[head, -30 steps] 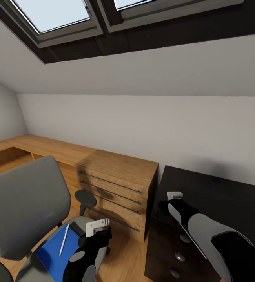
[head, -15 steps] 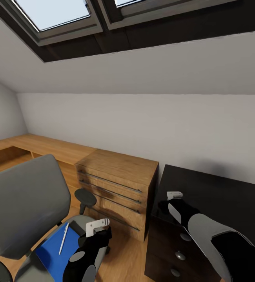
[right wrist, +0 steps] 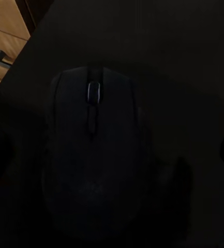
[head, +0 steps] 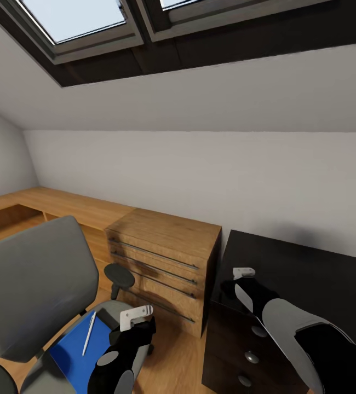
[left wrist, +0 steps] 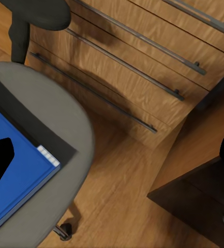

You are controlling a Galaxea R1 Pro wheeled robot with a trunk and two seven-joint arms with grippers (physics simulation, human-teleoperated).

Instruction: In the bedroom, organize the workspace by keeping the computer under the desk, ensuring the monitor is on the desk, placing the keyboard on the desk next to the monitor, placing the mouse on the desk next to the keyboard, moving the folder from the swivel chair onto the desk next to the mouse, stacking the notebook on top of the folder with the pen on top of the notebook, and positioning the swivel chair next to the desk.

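The grey swivel chair (head: 30, 284) stands at the lower left with the blue folder (head: 74, 350) flat on its seat and the pale pen (head: 89, 332) lying on the folder. My left gripper (head: 137, 316) hangs open above the seat's front edge, beside the folder (left wrist: 13, 175). Over the near corner of the black desk (head: 309, 273) my right gripper (head: 243, 272) is open. Straight below it, between its fingers, the black mouse (right wrist: 93, 160) rests on the desk top. The monitor, keyboard, computer and notebook are out of view.
A low light-wood cabinet (head: 161, 257) with long bar handles stands between chair and desk, against the sloped white wall. The desk's black drawer unit (head: 243, 350) with round knobs is below my right arm. A narrow strip of wood floor (left wrist: 127, 196) separates chair and drawers.
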